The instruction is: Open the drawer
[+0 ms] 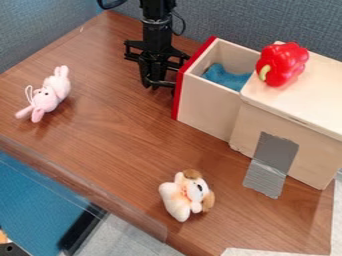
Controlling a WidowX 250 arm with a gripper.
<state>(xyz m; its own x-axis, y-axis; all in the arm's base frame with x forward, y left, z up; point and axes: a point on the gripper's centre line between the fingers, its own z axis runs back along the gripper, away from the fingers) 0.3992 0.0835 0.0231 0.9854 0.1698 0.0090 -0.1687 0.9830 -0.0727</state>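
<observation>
The black gripper (159,80) hangs down from the top edge, just left of the drawer's red front and close against it. Whether the two touch is hard to tell. The wooden drawer (208,106) stands pulled out to the left of its light wooden cabinet (314,157), so its inside can be seen from above. A blue cloth (226,77) lies in it. The drawer's handle cannot be made out behind the gripper.
A red toy pepper (282,63) rests on the cabinet top. The pink plush rabbit (48,96) lies at the left, and a white and brown plush dog (186,195) near the front edge. Grey tape (271,164) runs from the cabinet to the brown table (120,135).
</observation>
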